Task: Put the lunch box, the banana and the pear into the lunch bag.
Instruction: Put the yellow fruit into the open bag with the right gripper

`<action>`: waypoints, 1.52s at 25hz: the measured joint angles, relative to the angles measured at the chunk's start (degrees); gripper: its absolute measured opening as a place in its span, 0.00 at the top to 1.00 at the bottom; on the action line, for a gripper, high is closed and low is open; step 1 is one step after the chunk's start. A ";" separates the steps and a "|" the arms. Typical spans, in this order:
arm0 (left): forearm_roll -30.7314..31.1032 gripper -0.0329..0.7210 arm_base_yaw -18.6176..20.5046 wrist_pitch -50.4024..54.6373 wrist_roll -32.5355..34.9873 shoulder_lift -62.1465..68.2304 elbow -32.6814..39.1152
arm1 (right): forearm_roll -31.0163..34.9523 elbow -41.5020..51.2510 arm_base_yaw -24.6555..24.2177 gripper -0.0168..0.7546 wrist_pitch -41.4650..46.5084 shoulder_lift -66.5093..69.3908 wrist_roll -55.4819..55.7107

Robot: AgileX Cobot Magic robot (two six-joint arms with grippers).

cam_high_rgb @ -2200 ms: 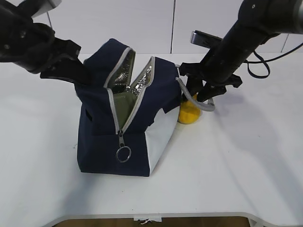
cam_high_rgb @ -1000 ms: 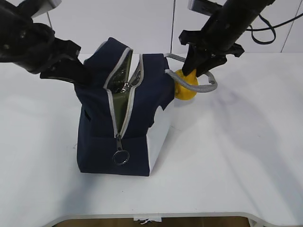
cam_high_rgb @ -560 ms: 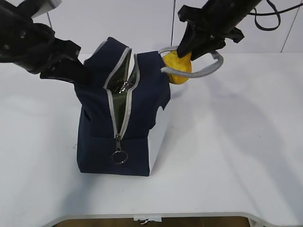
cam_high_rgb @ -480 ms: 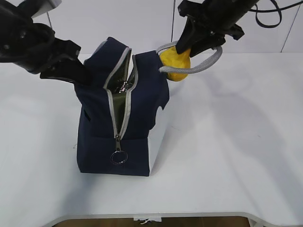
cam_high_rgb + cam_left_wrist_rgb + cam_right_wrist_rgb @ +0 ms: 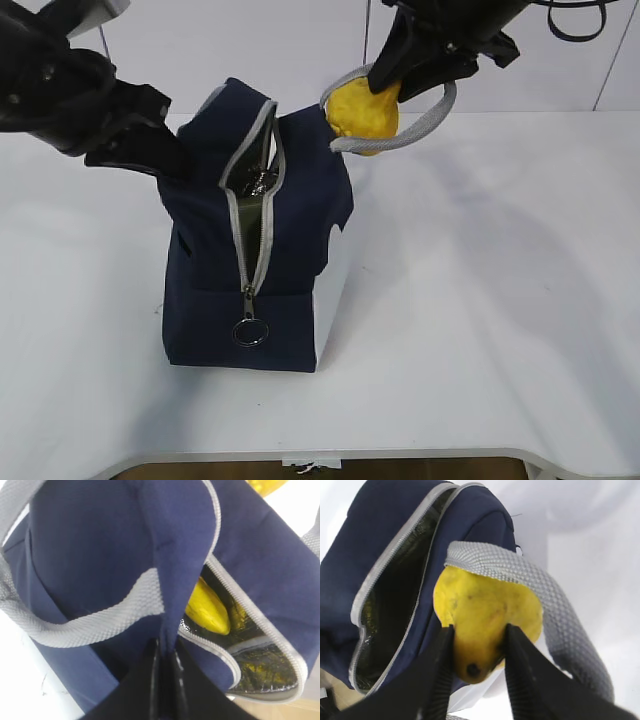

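Right claw [image 5: 475, 650] is pinching the pear [image 5: 487, 622] betw. both fingers, carrying it in the air just beside the top right edge of the lunch bag [image 5: 255, 250]. One grey handle [image 5: 400, 130] is looping round the fruit, draping over it in the wrist view, so the pear is sitting partly inside that loop rather than clear of it.

Left claw [image 5: 165, 680] is pressing together on a fold of navy fabric at the bag's upper left side, holding it up; the other handle [image 5: 85, 615] is hanging across below the pinch. Bag is standing upright on the tabletop [image 5: 480, 300], zip slit gaping only narrowly in the ext. view, ring pull [image 5: 248, 332] hanging near the bottom of the zip.

Inside, the left wrist view is showing something yellow against the silver lining, prob. the banana [image 5: 207, 610]. A sage-green edge is showing in the slit, prob. the lunch box [image 5: 252, 225] lid, though too little is visible to be sure.

Step in hand, as I'm judging it: pear is the last item, now at the carry-over stage, not yet above the opening.

Next move is calling for:
- shifting the pear left, over the slit
- getting it free of the handle loop, or the strap may be dragging along w/ it
- lowering before releasing, since the gap is looking tight for the fruit
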 joint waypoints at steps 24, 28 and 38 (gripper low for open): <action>-1.95 0.96 0.08 -0.76 0.00 0.00 0.00 | 4.20 0.00 0.00 0.64 0.03 -4.05 1.46; -2.32 0.96 0.08 -0.89 0.00 0.00 0.00 | 5.63 0.00 0.00 0.64 0.13 -4.40 1.46; -3.22 0.96 0.08 -1.03 0.00 0.00 0.00 | 13.17 0.10 0.00 0.64 0.13 -4.40 0.16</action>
